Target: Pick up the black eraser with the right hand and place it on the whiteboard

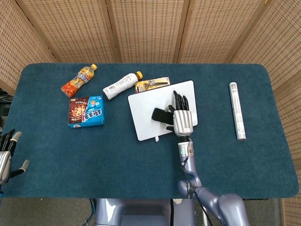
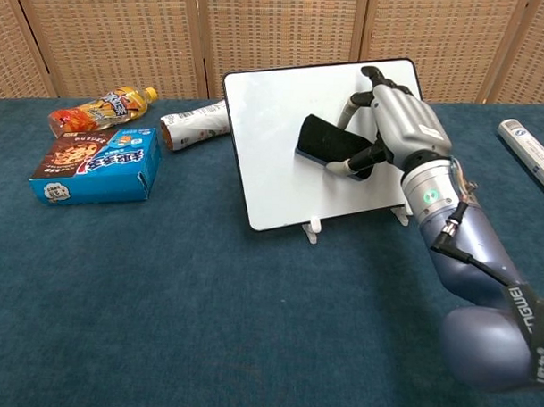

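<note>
The black eraser lies against the face of the white whiteboard, which leans back on small feet at the table's middle. My right hand grips the eraser's right end, thumb under it and fingers over the board's right part. My left hand hangs at the table's near left edge, fingers apart, holding nothing. It shows only in the head view.
Left of the board are a blue snack box, an orange bottle and a white bottle. A yellow packet lies behind the board. A silver tube lies at right.
</note>
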`<state>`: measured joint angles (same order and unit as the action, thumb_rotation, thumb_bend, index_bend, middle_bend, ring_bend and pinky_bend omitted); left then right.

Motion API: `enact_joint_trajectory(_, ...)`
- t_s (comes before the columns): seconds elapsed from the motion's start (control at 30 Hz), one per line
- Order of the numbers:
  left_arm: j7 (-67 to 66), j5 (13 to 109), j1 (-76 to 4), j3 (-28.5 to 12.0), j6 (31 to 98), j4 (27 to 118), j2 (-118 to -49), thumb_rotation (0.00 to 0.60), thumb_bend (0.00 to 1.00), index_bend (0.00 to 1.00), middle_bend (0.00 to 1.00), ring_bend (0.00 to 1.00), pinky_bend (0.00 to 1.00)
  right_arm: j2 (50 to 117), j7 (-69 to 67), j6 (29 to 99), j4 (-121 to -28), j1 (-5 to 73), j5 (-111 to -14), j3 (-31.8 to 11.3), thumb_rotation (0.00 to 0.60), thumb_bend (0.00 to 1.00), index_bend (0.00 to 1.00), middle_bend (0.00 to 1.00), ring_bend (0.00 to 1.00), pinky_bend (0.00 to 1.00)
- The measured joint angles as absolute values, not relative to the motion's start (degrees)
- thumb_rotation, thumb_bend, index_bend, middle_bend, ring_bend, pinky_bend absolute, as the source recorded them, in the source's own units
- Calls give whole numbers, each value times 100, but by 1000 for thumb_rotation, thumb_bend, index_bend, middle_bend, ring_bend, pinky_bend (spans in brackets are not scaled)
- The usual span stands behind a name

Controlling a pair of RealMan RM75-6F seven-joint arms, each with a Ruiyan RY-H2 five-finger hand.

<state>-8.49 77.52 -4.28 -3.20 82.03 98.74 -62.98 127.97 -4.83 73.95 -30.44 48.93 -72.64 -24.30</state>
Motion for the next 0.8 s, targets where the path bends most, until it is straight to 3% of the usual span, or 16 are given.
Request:
enact_joint_trajectory(0.53, -842, 7770, -432, -312, 8207, 9859, -6303, 600, 319, 0, 0, 0, 0, 12691, -525, 7319, -3261, 4819, -7253, -2376, 600, 53, 270, 0, 0, 0)
enact_joint_trajectory(0.8, -853, 7762, -438, -313, 8201, 9863, -6303, 600, 318, 0, 0, 0, 0, 12650, -513, 7371, -3377, 4770, -7272, -2347, 600, 31, 56, 0, 0, 0)
